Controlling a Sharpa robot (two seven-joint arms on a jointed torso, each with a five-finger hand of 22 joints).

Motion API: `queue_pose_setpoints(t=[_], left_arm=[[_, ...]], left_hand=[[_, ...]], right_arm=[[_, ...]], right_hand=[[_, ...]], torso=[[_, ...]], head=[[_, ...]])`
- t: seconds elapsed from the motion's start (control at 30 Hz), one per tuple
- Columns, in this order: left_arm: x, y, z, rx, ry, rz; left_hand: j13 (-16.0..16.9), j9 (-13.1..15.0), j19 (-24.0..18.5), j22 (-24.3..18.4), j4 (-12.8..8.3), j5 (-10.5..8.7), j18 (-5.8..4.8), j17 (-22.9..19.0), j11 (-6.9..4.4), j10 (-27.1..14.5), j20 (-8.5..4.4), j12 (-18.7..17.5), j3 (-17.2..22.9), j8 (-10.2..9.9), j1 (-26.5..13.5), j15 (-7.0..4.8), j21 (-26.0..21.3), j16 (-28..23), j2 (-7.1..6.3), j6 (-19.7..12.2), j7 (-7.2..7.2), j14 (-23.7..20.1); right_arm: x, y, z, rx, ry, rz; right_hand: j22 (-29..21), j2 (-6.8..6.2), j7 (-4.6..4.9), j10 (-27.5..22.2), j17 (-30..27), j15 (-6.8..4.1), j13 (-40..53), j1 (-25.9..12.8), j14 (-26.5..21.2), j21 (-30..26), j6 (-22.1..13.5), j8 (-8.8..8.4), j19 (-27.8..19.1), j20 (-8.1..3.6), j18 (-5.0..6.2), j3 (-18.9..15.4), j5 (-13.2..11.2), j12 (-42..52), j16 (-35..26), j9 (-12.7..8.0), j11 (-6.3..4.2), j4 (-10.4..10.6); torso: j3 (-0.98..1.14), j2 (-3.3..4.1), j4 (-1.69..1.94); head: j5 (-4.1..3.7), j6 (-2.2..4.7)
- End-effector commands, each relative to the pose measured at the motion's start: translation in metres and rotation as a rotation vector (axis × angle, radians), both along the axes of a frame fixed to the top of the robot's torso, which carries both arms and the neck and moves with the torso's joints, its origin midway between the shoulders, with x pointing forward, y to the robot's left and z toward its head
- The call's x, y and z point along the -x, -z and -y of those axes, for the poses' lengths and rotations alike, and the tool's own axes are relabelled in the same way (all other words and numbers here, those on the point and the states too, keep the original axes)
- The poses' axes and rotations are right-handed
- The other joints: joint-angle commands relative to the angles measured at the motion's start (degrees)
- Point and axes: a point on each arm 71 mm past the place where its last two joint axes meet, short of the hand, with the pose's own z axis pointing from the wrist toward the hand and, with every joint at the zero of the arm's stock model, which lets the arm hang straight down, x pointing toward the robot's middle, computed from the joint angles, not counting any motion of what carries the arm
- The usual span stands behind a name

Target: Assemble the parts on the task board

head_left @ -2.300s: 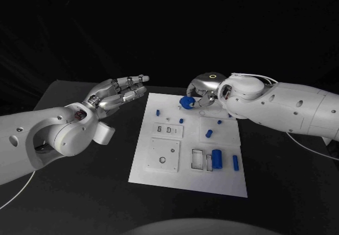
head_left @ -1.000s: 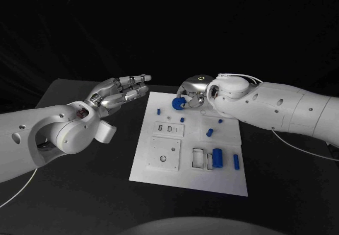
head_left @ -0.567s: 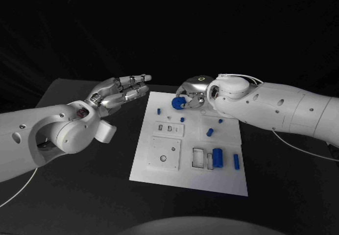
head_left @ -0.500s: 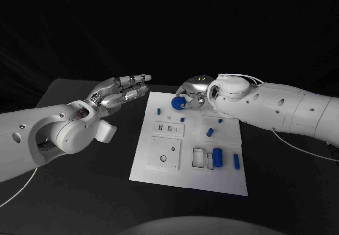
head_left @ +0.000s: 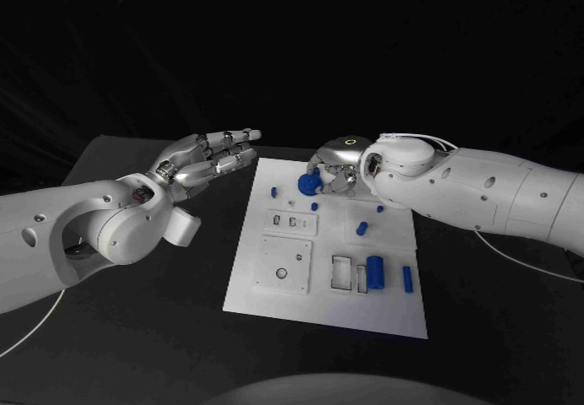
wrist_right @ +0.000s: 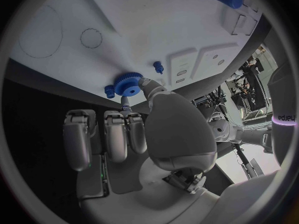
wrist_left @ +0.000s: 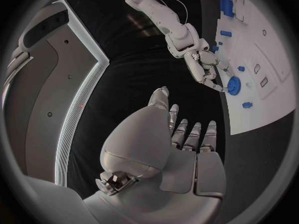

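My right hand (head_left: 341, 169) pinches a blue gear (head_left: 309, 183) between thumb and a finger, just above the far left part of the white task board (head_left: 327, 316). In the right wrist view the gear (wrist_right: 129, 83) hangs close over the board (wrist_right: 137, 30), next to a small blue peg (wrist_right: 109, 90). My left hand (head_left: 207, 158) hovers left of the board's far corner, fingers spread and holding nothing. The left wrist view shows the left hand (wrist_left: 181, 139), the right hand (wrist_left: 206, 69) and the gear (wrist_left: 233, 85).
Small blue pegs (head_left: 274, 192) (head_left: 314, 206) (head_left: 360, 228) stand on the board's far half. A blue cylinder (head_left: 375, 272) and a thin blue bar (head_left: 405, 280) lie near its right edge. Recessed white plates (head_left: 283, 266) sit at mid-board.
My right hand has carried the gear a little to the left and down toward the board. The left hand has stayed where it was.
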Motion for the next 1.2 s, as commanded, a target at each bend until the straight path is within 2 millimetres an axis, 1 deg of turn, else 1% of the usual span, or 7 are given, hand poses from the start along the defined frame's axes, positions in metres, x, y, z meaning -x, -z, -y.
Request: queue_pose_setpoints(t=[0.03,0.2,0.43,0.7,0.83,1.0,1.2], left_arm=[[0.001,-0.001,0.002,0.004,0.018,0.004],[0.0,-0.001,0.002,0.004,0.019,0.003],[0.0,-0.001,0.002,0.003,0.017,0.002],[0.001,-0.001,0.001,0.003,0.016,0.002],[0.001,0.0,0.0,0.003,0.014,0.002],[0.0,0.0,-0.001,0.002,0.011,0.002],[0.0,0.001,-0.003,0.0,0.008,0.0]], left_hand=[[0.07,0.08,0.45,0.07,-0.33,0.37,0.23,0.09,0.09,0.19,-0.08,0.14,-0.1,0.35,0.54,0.09,0.33,0.21,0.19,0.09,0.31,0.36],[0.08,0.08,0.45,0.06,-0.37,0.44,0.22,0.09,0.13,0.19,-0.08,0.13,-0.08,0.36,0.59,0.1,0.32,0.23,0.2,0.1,0.34,0.37],[0.08,0.08,0.45,0.06,-0.37,0.44,0.22,0.09,0.13,0.19,-0.08,0.13,-0.08,0.36,0.59,0.1,0.32,0.23,0.2,0.1,0.34,0.37],[0.09,0.09,0.48,0.07,-0.43,0.53,0.2,0.09,0.16,0.23,-0.08,0.12,-0.03,0.39,0.67,0.12,0.35,0.26,0.23,0.16,0.37,0.4],[0.09,0.09,0.5,0.07,-0.48,0.57,0.19,0.1,0.18,0.25,-0.08,0.12,0.0,0.39,0.73,0.13,0.36,0.28,0.25,0.14,0.38,0.42],[0.09,0.09,0.5,0.07,-0.48,0.57,0.19,0.1,0.18,0.25,-0.08,0.12,0.0,0.39,0.73,0.13,0.36,0.28,0.25,0.14,0.38,0.42],[0.11,0.09,0.51,0.07,-0.59,0.63,0.17,0.1,0.2,0.28,-0.08,0.11,0.08,0.4,0.86,0.15,0.37,0.31,0.29,0.17,0.41,0.45]], right_arm=[[0.002,0.004,0.0,0.019,-0.008,-0.021],[0.002,0.004,0.002,0.016,-0.005,-0.023],[0.002,0.004,0.005,0.008,-0.005,-0.016],[0.003,0.001,0.016,-0.036,-0.013,0.019],[0.006,-0.003,0.024,-0.075,-0.024,0.051],[0.014,-0.01,0.038,-0.146,-0.037,0.095],[0.025,-0.024,0.062,-0.211,-0.023,0.147]], right_hand=[[13.44,0.19,0.17,5.95,15.09,0.31,15.07,-0.4,5.98,-0.25,0.37,0.29,2.22,0.43,-0.02,0.04,0.2,0.22,0.2,0.11,0.29,-0.35],[13.34,0.11,0.04,5.95,15.09,0.35,15.07,-0.52,5.98,-0.49,-1.33,-0.84,1.99,0.5,0.05,0.01,0.25,0.22,0.2,-0.72,0.22,-0.5],[13.26,0.14,0.0,5.95,15.09,0.28,15.07,-0.69,5.98,-0.71,-2.97,-1.04,1.78,0.46,0.12,-0.06,0.04,0.22,0.2,-1.63,0.19,-0.6],[13.3,0.61,-0.28,5.95,15.09,0.17,15.07,-0.59,5.98,-0.61,1.67,0.97,1.88,0.36,0.09,0.17,0.02,0.22,0.2,-1.17,-0.01,-0.83],[13.32,0.79,-0.51,5.95,15.09,0.08,15.07,-0.19,5.98,-0.57,3.32,1.72,1.93,0.3,0.08,0.4,0.09,0.22,0.2,-0.7,-0.16,-1.09],[13.29,0.8,-0.66,5.95,15.09,-0.01,15.07,-0.08,5.98,-0.64,3.06,1.37,1.87,0.22,0.1,0.38,-1.15,0.22,0.2,-0.68,-0.31,-1.05],[13.33,0.93,-0.72,5.95,15.09,-0.05,15.07,0.09,5.98,-0.55,2.51,0.91,1.95,0.17,0.07,0.53,-1.24,0.22,0.2,-0.88,-0.39,-0.99]], torso=[[-0.03,0.04,-0.03],[0.0,0.06,-0.01],[0.01,0.05,0.05],[-0.05,0.0,0.0],[-0.01,-0.01,-0.08],[-0.01,0.0,-0.06],[0.02,-0.03,-0.1]], head=[[-0.01,-0.01],[-0.04,-0.07],[0.02,-0.12],[0.2,0.07],[0.25,0.25],[0.18,0.43],[0.04,0.49]])
